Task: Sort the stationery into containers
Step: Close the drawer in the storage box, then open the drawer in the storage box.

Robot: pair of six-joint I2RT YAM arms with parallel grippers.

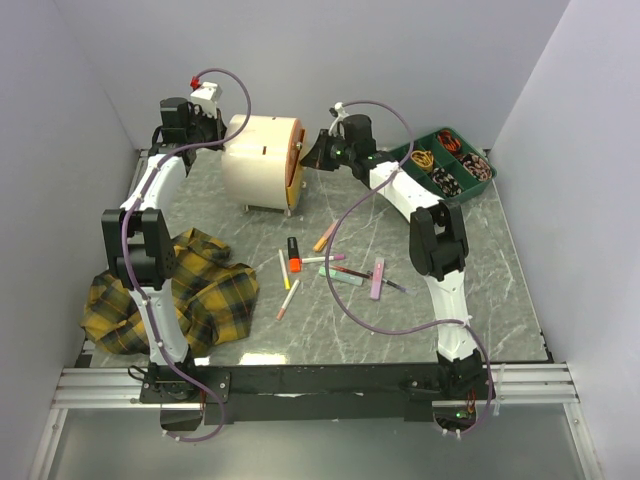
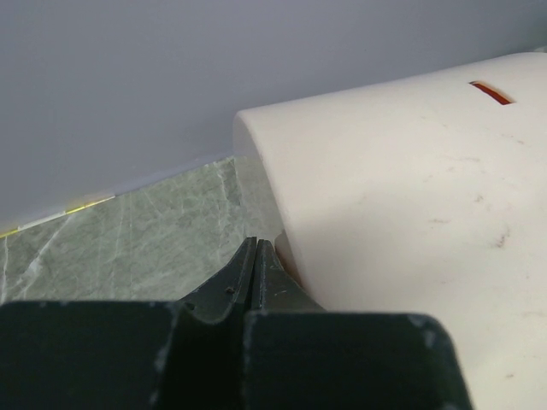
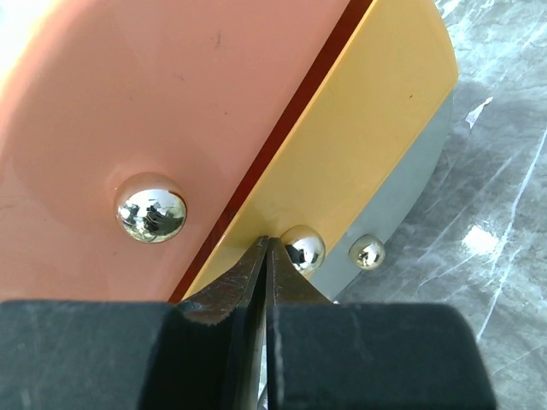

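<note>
Presently we find the right tool [image 3: 267, 252], pressed together, just beside the round chrome knob [image 3: 303, 249] of the yellow drawer [image 3: 376, 111] on the cream drum-shaped chest [image 1: 262, 160], the left tool [image 2: 256, 252] likewise pressed together at its rear; unless spread around the slick knob, we judge, any pull would slip.

Even, bright light from above gives my overhead view soft shadows. Close up, my wrist views stay sharp, and the orange drawer's knob [image 3: 151, 207] throws glare.
</note>
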